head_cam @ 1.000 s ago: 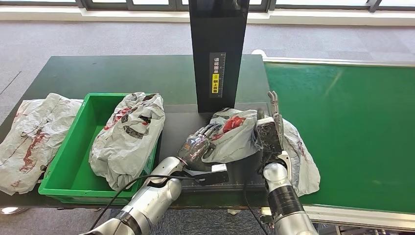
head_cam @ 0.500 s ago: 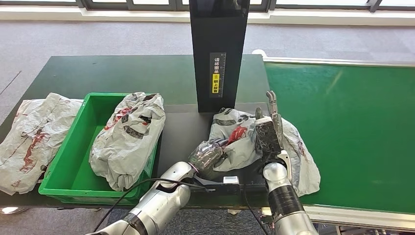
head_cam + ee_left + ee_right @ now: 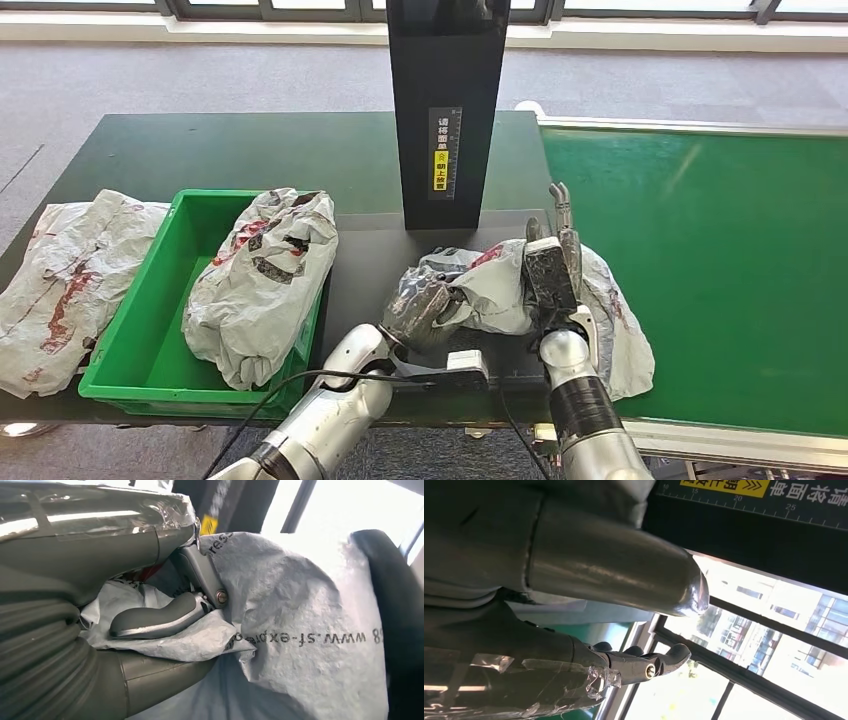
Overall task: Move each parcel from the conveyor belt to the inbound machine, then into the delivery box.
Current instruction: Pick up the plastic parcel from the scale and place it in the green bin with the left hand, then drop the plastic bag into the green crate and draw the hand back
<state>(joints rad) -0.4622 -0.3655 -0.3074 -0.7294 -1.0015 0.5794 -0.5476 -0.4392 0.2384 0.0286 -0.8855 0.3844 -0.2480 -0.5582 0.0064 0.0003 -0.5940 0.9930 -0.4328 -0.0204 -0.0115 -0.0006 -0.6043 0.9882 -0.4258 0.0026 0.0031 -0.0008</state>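
Note:
A crumpled grey parcel (image 3: 497, 290) with red print lies on the black plate of the inbound machine (image 3: 445, 110), another parcel to its right on the edge of the green conveyor belt (image 3: 720, 260). My left hand (image 3: 420, 308) grips the parcel's left end, fingers curled into the plastic. In the left wrist view its thumb (image 3: 155, 620) presses a fold of the parcel (image 3: 310, 630). My right hand (image 3: 553, 268) stands against the parcel's right side with fingers stretched upward. In the right wrist view that hand (image 3: 624, 620) has thumb and fingers apart, holding nothing.
A green delivery box (image 3: 130, 345) stands at the left with one grey parcel (image 3: 262, 280) in it. Another parcel (image 3: 65, 280) lies on the table left of the box. The machine's black column rises just behind the hands.
My left hand has gone from lying spread on the parcel to curling its fingers into it, bunching the parcel and lifting its left end. The right hand has hardly moved.

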